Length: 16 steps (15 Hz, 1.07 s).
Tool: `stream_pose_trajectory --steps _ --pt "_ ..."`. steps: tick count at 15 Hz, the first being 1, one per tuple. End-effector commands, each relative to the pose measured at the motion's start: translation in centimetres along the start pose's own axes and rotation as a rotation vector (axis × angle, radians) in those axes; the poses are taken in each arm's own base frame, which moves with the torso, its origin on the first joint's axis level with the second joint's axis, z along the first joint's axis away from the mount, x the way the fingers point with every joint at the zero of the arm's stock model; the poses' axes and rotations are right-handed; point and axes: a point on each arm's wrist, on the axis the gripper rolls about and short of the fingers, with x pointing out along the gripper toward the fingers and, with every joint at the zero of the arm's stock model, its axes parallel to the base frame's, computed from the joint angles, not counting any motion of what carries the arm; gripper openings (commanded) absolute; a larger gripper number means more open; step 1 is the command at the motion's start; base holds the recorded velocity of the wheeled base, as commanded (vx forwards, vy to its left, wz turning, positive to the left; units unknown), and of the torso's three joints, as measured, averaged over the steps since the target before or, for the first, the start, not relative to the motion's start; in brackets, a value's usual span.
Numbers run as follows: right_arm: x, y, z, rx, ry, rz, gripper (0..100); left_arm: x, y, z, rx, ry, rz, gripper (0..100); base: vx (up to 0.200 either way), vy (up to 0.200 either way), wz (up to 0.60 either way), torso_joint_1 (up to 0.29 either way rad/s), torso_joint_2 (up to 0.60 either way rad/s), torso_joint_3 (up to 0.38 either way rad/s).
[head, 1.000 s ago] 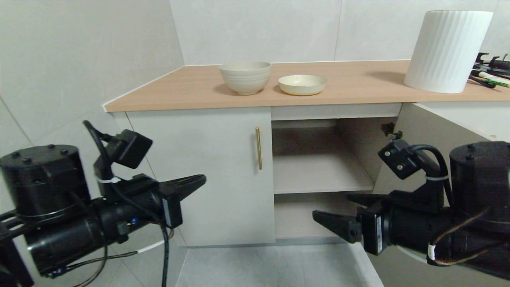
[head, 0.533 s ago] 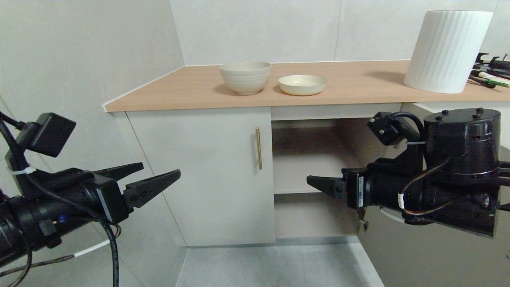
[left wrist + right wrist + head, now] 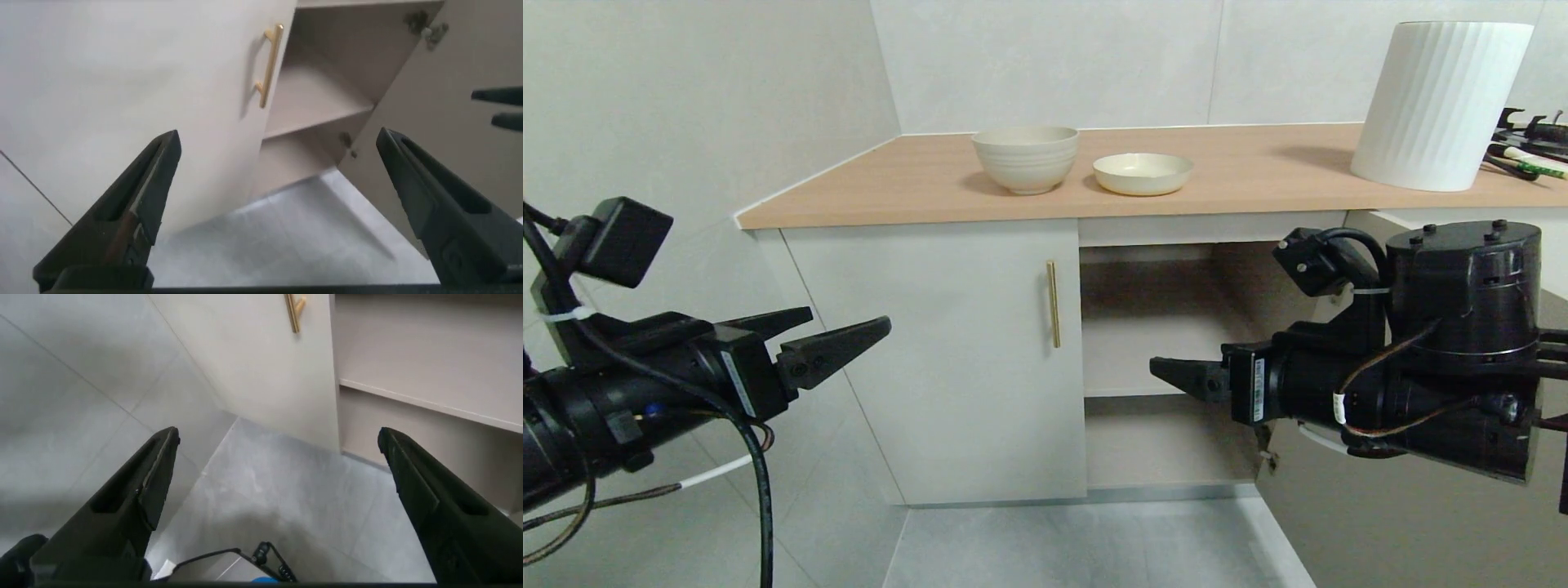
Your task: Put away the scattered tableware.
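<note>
A cream ribbed bowl (image 3: 1025,158) and a shallow cream plate (image 3: 1143,173) stand side by side on the wooden countertop (image 3: 890,192). Both sit above the cabinet, well above my arms. My left gripper (image 3: 848,320) is open and holds nothing, low and to the left of the closed cabinet door (image 3: 947,359). My right gripper (image 3: 1176,377) is open and holds nothing, level with the cabinet shelf (image 3: 1176,355) in front of the open compartment. The left wrist view shows my left gripper (image 3: 278,135) spread wide toward the cabinet. My right gripper (image 3: 276,434) faces the floor and the door's lower corner.
The left door has a gold handle (image 3: 1053,304). The right door (image 3: 1380,523) stands swung open behind my right arm. A tall white ribbed container (image 3: 1441,106) stands on the counter at the right, with utensils (image 3: 1527,159) beside it. Grey tiled floor (image 3: 1078,547) lies below.
The left arm has risen. The left gripper drew back to the left. The right gripper shifted a little, staying near shelf height. Little moved in the last half second.
</note>
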Motion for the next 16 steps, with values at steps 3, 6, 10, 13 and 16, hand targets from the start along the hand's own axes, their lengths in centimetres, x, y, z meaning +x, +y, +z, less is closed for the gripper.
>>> stream_pose_trajectory --steps 3,6,10,13,16 --pt "-0.9 0.3 -0.5 -0.01 0.072 -0.005 100 0.1 0.1 0.1 0.001 -0.002 0.004 100 0.2 0.0 0.0 0.005 0.01 0.002" --pt "-1.3 0.3 -0.7 -0.014 0.094 -0.006 100 0.2 0.1 0.2 0.001 -0.004 0.006 100 0.2 0.0 0.0 0.01 0.0 0.001" --pt "-1.4 0.3 -0.9 -0.017 0.098 -0.009 100 0.3 0.3 0.1 -0.001 0.0 0.014 100 0.2 0.0 0.0 -0.001 0.0 0.001" --pt "-1.7 0.3 -0.6 -0.015 0.084 -0.003 100 0.3 0.4 0.1 -0.002 0.002 0.016 100 0.2 0.0 0.0 0.002 0.0 -0.002" --pt "-2.6 0.4 -0.1 -0.012 0.058 0.006 100 -1.2 -0.2 0.6 0.009 -0.033 0.0 100 0.067 0.0 0.0 0.002 0.0 -0.001"
